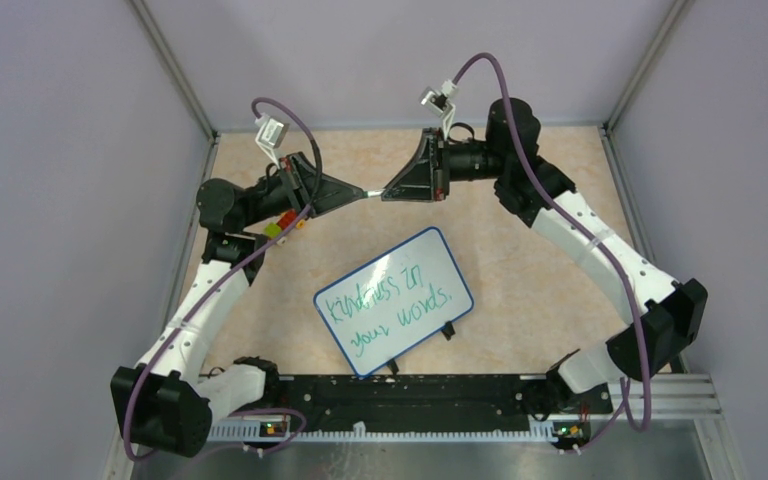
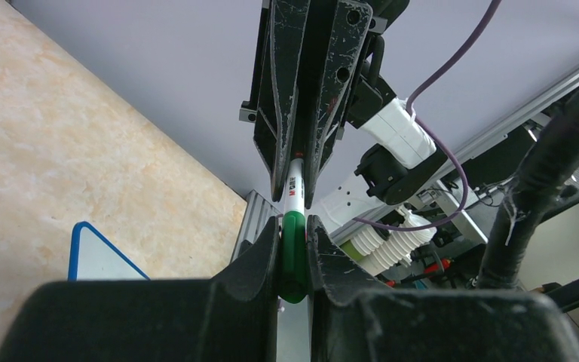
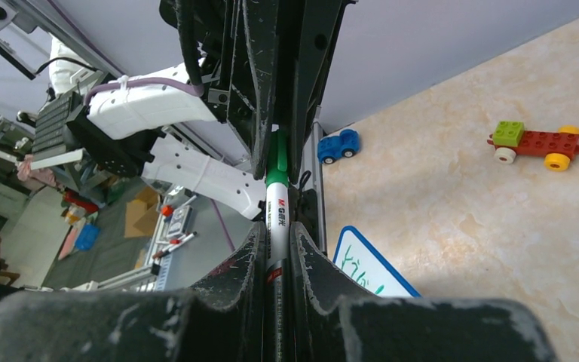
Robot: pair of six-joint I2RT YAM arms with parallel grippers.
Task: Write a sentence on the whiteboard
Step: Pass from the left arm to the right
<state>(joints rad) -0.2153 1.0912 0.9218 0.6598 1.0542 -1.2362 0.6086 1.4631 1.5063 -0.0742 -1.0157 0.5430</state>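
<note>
The whiteboard lies tilted on the table's near middle, with the sentence in green script in two lines, "kindness in your words." A corner of the board shows in the left wrist view and the right wrist view. Both grippers meet tip to tip above the far table. My left gripper is shut on the marker's green cap. My right gripper is shut on the marker's white barrel. The marker spans the small gap between them.
A small toy car of coloured bricks lies on the table under the left arm. A blue toy car sits at the table's near left corner. Metal rails and walls close in the table.
</note>
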